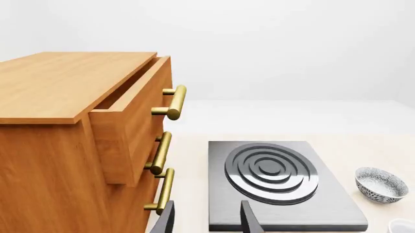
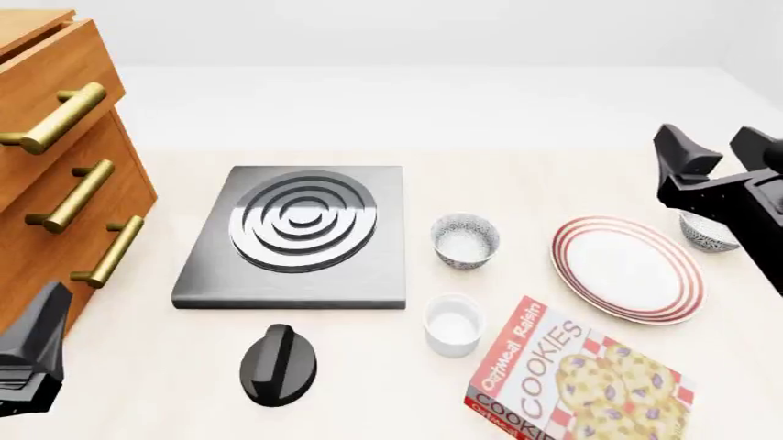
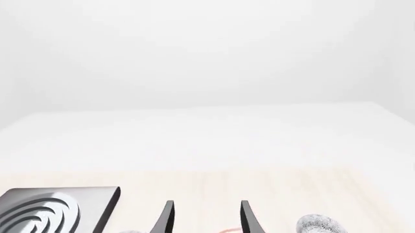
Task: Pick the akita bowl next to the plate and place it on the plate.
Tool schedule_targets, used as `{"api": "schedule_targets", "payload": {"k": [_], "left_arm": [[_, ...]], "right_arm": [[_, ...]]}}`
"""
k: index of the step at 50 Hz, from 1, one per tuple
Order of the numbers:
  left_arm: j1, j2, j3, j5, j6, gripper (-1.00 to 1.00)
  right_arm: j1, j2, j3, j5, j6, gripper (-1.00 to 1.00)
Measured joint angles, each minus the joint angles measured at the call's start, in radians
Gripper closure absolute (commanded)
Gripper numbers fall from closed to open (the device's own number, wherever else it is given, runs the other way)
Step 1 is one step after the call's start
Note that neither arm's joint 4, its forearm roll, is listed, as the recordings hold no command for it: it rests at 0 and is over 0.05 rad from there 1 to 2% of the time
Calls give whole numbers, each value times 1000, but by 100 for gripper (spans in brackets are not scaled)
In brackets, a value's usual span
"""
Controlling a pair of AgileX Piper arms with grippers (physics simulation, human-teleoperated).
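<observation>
The plate (image 2: 626, 269), white with red rings, lies right of centre on the table. One speckled akita bowl (image 2: 710, 235) sits right against the plate's right rim, partly hidden behind my right gripper (image 2: 716, 151). That gripper is open and empty, raised above and on the near side of the bowl. The right wrist view catches this bowl (image 3: 321, 224) beside the open right gripper (image 3: 207, 218). A look-alike akita bowl (image 2: 465, 240) stands a short way left of the plate, and the left wrist view shows it too (image 1: 381, 184). My left gripper (image 1: 207, 221) is open and empty at the near left, by the cabinet.
A wooden cabinet (image 2: 61, 165) with brass handles fills the left side, its top drawer (image 1: 129, 126) pulled partly out. A stove plate (image 2: 300, 234) lies in the middle with a black knob (image 2: 279, 364) in front. A white ramekin (image 2: 453, 323) and a cookies box (image 2: 575, 376) sit near the front.
</observation>
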Motion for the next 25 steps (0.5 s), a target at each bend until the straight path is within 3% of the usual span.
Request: {"api": "schedule_targets", "payload": {"k": [25], "left_arm": [[0, 0, 0, 0, 0, -100]], "right_arm": [[-54, 193, -80, -75, -15, -100]]}}
